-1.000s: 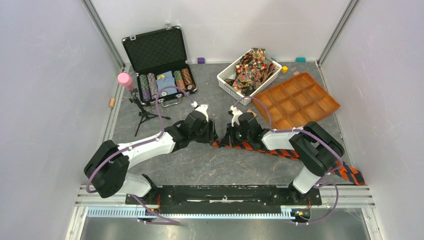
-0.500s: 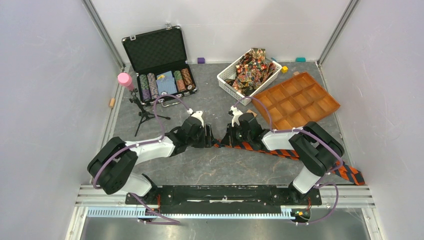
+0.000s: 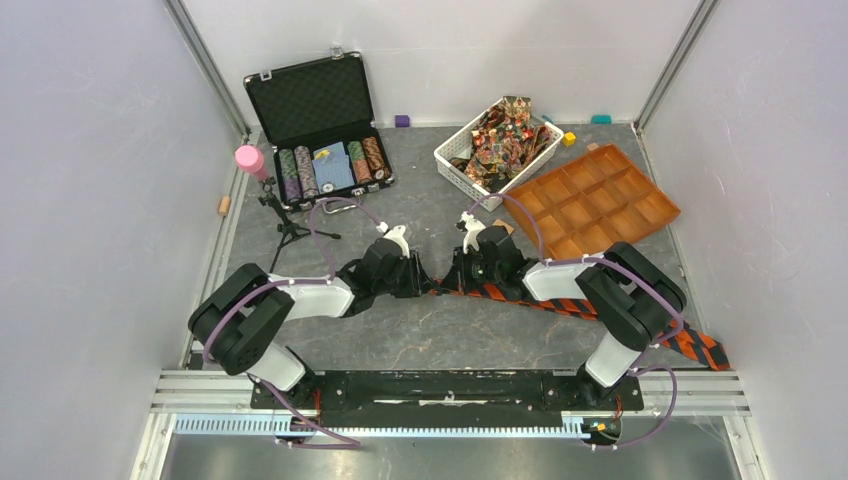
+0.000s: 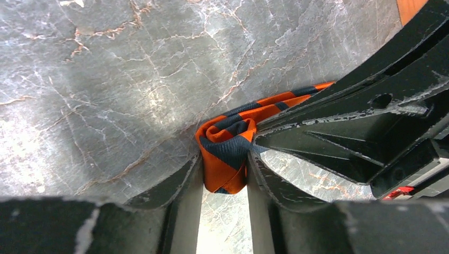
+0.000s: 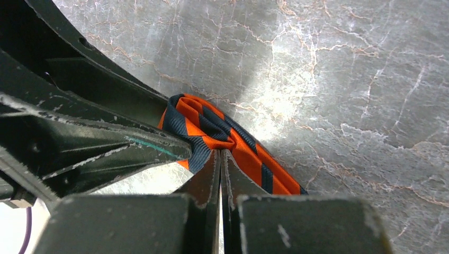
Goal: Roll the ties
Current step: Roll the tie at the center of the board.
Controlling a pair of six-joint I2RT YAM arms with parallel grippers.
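L hand (image 4: 224, 165) pinching rolled end of striped tie (image 4: 229, 150).

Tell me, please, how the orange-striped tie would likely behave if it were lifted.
Probably floppy: the striped tie lies limp along the table. Its roll looks loose, so it would likely unwind once released. Being thin fabric, it seems light and unlikely to break.
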